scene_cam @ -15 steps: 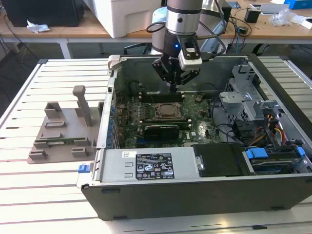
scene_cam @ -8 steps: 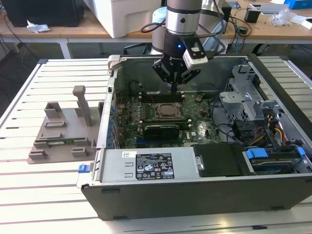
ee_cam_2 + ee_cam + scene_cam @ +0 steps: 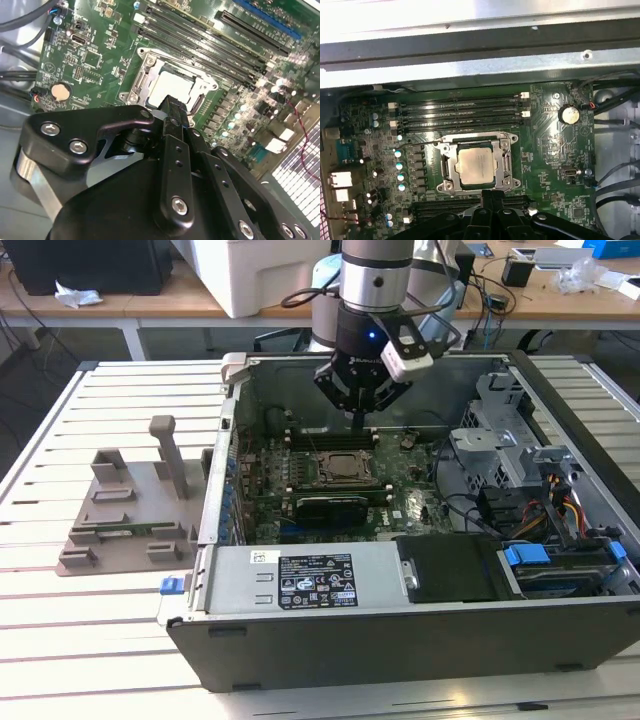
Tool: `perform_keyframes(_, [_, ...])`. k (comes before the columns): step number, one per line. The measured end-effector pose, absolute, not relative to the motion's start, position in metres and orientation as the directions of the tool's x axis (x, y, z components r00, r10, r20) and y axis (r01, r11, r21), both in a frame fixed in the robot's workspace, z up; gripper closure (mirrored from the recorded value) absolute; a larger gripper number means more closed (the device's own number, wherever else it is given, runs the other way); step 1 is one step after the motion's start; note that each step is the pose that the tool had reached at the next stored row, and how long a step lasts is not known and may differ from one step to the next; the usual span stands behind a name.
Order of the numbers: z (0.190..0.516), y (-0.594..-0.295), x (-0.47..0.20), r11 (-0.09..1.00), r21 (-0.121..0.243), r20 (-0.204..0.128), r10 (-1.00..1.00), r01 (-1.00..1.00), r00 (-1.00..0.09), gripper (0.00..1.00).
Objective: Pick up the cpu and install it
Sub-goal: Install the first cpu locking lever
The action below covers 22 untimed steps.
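**CPU lies in the socket, closed fingers just above**

The cpu [image 3: 476,167] sits flat inside the socket [image 3: 447,170], silvery top up, with the socket's metal frame all around it. The gripper [image 3: 358,412] hangs over the socket, a little off its edge and clear of the chip. Its fingers [image 3: 485,200] are pressed together with nothing between them. In both wrist views the black fingertips come close to the socket's rim. The long dark memory slots [image 3: 460,112] run parallel just beside the socket, and a round coin battery [image 3: 569,114] lies farther off on the green motherboard [image 3: 555,160]. On the tabletop [image 3: 80,640], well apart from the socket toward the exterior view's left, rests a grey holder [image 3: 130,510].
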<state>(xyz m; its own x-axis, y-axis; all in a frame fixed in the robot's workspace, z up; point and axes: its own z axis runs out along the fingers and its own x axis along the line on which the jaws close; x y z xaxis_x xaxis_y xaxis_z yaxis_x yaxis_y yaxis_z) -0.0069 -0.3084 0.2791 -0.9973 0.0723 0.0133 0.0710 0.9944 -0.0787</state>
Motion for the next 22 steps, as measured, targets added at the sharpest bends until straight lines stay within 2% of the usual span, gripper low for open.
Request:
perform_keyframes(4, [0.279, -0.308, -0.007, 0.997, -0.077, 0.013, 0.024, 0.023, -1.0, 0.89])
perform_keyframes(5, [0.279, -0.308, -0.007, 0.998, -0.056, 0.014, 0.014, 0.013, -1.0, 0.89])
perform_keyframes(7, [0.279, -0.309, -0.007, 1.0, 0.016, 0.015, 0.006, 0.007, -1.0, 0.89])
perform_keyframes(12, [0.279, -0.309, -0.007, 0.998, 0.017, 0.014, -0.055, -0.055, -0.998, 0.89])
perform_keyframes(22, [0.279, -0.309, -0.023, 0.998, 0.017, 0.014, -0.058, -0.058, -0.998, 0.89])
